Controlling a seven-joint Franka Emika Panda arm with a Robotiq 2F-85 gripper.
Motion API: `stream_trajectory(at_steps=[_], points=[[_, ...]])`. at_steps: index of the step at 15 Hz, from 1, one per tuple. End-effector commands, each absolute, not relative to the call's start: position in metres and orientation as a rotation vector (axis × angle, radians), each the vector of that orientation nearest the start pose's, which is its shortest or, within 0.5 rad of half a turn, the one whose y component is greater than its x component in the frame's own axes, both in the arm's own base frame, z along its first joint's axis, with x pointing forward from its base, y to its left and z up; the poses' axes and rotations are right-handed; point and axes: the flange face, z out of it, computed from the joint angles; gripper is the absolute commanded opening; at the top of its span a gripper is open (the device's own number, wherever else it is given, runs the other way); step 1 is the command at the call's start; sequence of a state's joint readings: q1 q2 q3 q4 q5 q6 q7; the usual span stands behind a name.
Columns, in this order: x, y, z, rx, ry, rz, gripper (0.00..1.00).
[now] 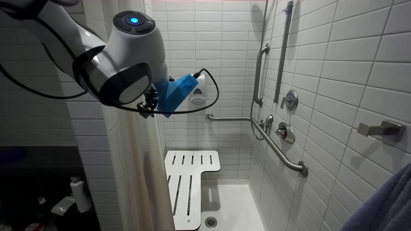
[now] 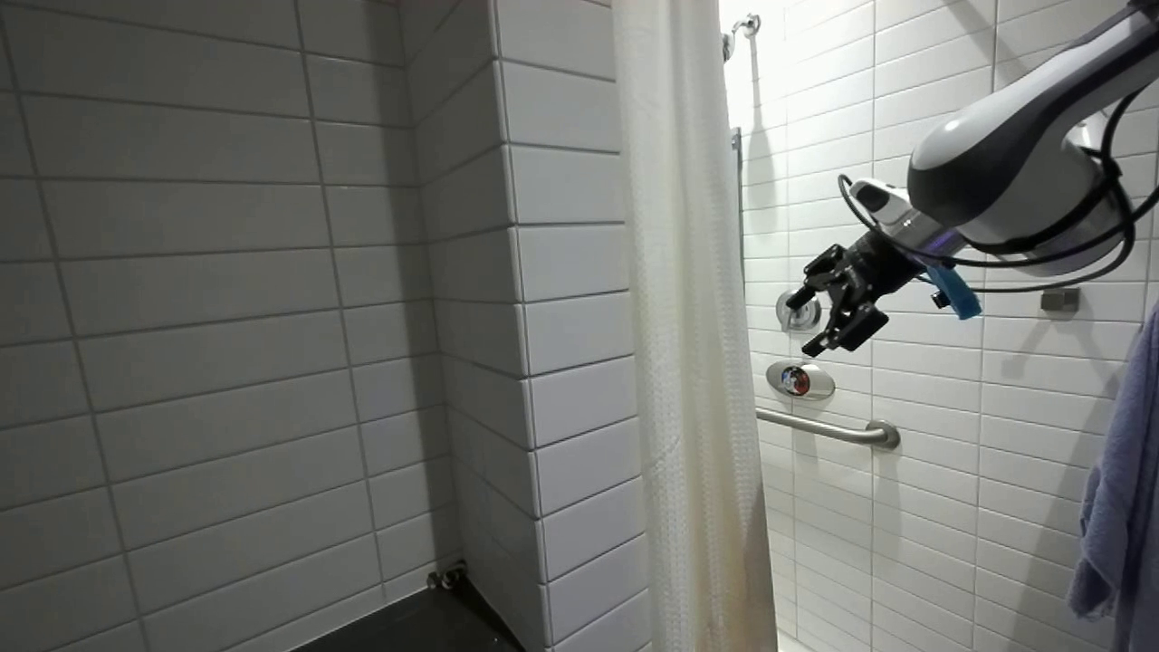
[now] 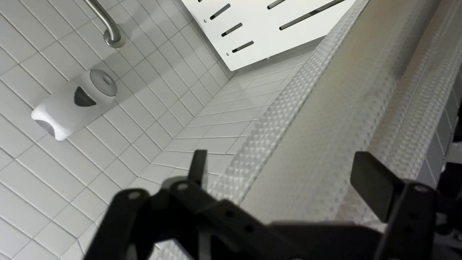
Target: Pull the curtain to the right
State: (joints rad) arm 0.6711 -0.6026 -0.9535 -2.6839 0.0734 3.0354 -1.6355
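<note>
The curtain (image 1: 138, 166) is a tall off-white fabric with vertical folds. It hangs bunched at the left of the shower opening in an exterior view, and beside the tiled corner in an exterior view (image 2: 693, 362). My gripper (image 2: 804, 324) is open and empty, with its fingers pointing toward the curtain and a gap between them in that view. In the wrist view, the curtain (image 3: 310, 144) runs diagonally past the gap between my open fingers (image 3: 281, 169), its edge nearer the left finger. In an exterior view, the gripper (image 1: 147, 106) is partly hidden by the arm and its fingertips are unclear.
A white slatted shower seat (image 1: 184, 189) is behind the curtain. Grab bars (image 1: 279, 149), shower valves (image 1: 285, 132) and a towel bar (image 1: 380, 130) stick out from the right wall. A soap dispenser (image 1: 198, 91) is on the back wall. A purple towel (image 1: 385, 205) hangs at the right.
</note>
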Motion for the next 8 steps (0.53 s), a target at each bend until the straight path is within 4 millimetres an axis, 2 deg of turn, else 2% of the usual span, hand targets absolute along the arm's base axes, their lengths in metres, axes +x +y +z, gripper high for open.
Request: stream_trajectory(at_steps=[1, 8], points=[[0.4138, -0.1393, 0.424, -2.467, -1.846, -1.431, 1.0], [0.4212, -0.1413, 0.4163, -2.208, -2.045, -1.545, 1.0]])
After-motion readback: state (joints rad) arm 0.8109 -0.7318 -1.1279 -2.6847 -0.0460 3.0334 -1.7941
